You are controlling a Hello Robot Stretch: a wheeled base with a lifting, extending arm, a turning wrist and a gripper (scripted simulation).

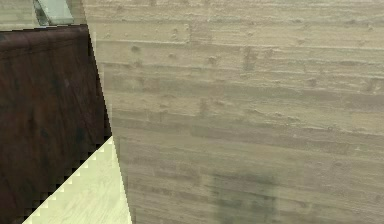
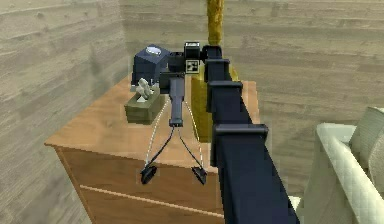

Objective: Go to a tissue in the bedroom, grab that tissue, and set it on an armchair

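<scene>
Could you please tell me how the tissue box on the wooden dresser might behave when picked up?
The tissue box looks small and squat, so it is probably light and may slide on the smooth dresser top if nudged. Its low shape suggests it resists tipping. The white tissue poking out is likely floppy.

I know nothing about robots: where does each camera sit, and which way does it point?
Forward view: on the robot, facing ahead and slightly down at a plank wall and dark wooden furniture; nothing of the robot itself.
Arm side view: on the robot's body, facing out sideways toward a wooden dresser bearing a tissue box; the arm and gripper show.
Shared: the same kind of plank wall; whether it is one wall, I cannot tell.
</scene>
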